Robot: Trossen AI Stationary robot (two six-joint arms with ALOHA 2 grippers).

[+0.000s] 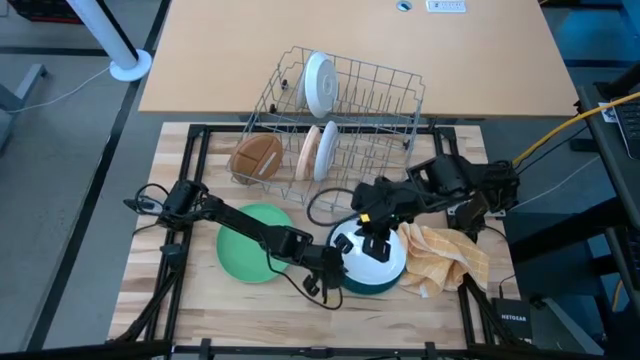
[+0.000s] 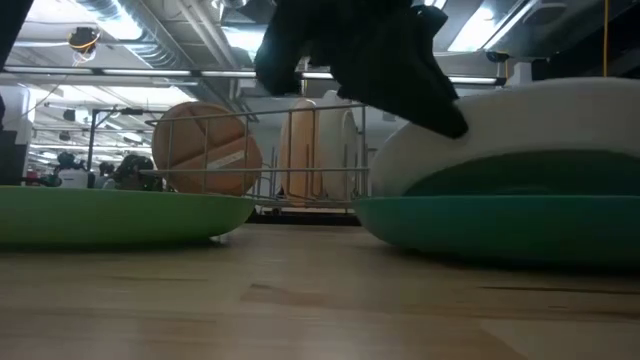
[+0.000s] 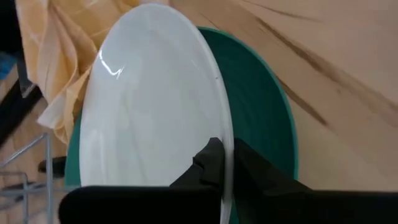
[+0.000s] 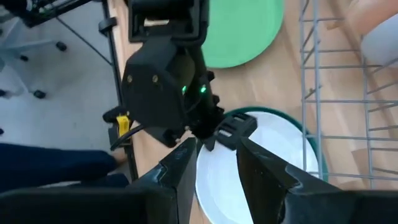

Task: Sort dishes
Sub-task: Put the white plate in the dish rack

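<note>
A white plate (image 1: 375, 262) sits tilted on a teal plate (image 1: 362, 285) near the table's front middle. My left gripper (image 1: 340, 268) reaches in from the left and is shut on the white plate's rim. High above the white plate, my right gripper (image 1: 376, 243) hovers part open, its fingers (image 4: 186, 171) apart and touching nothing. A green plate (image 1: 250, 243) lies flat on the table to the left. In the wire rack (image 1: 345, 110) stand a white plate (image 1: 320, 85), a brown plate (image 1: 257, 155), and a tan one (image 1: 309, 150) beside another white one (image 1: 327, 150). My left gripper pinches the white plate's rim (image 3: 227, 134) on its near-left side, one finger on the plate's upper face and one beneath it. The fingers slant down from the table's left. The held edge is raised off the teal plate (image 3: 261, 106) and the plate tilts; its opposite edge rests on the teal plate.
A yellow checked cloth (image 1: 445, 255) lies crumpled right of the stacked plates, touching the teal one. The rack stands at the table's far side. Black frame rails (image 1: 190, 160) border the wooden top. Bare wood (image 1: 260, 310) lies in front of the plates.
</note>
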